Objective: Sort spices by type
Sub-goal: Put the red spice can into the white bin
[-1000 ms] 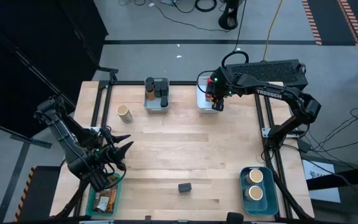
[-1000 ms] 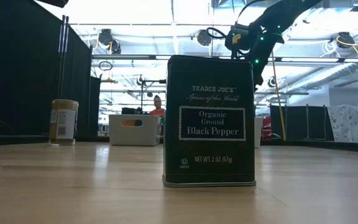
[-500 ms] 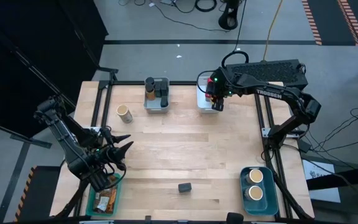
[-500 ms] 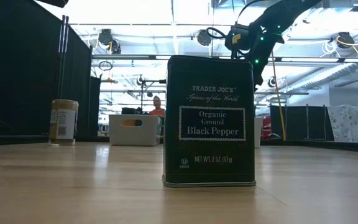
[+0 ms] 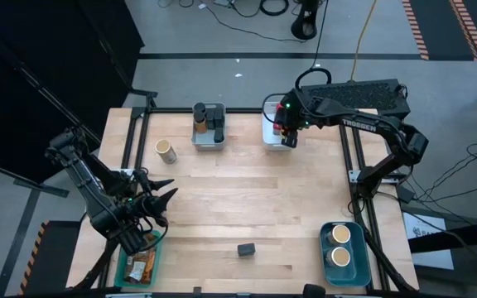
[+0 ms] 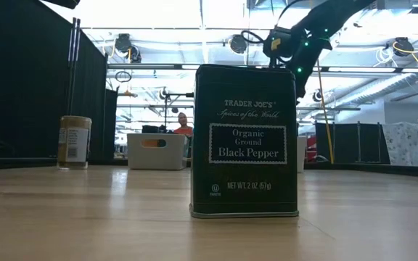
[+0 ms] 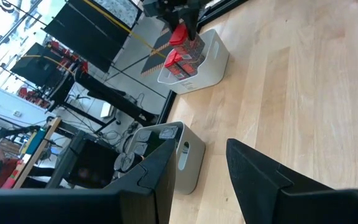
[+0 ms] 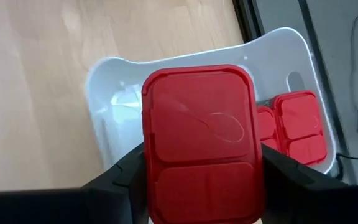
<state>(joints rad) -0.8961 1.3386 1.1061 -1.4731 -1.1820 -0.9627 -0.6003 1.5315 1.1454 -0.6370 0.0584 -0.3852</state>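
Observation:
My right gripper hangs over the white bin at the table's far edge, shut on a red tin. More red tins lie inside that bin. A dark black-pepper tin stands upright on its base near the table's front edge. A tan-topped jar stands on the table at the far left. My left gripper waits open at the table's left side, with nothing between its fingers. My right gripper pinches the red tin by its two opposite sides, just below the lid, one finger on each side. The fingers come from above, slanting down. The tin hangs upright, lid up, its lower part inside the white bin.
A grey bin with dark jars stands at the far edge left of the white one. A teal bin with tan-topped jars sits at the near right, and a teal bin with packets at the near left. A person shows far behind the table.

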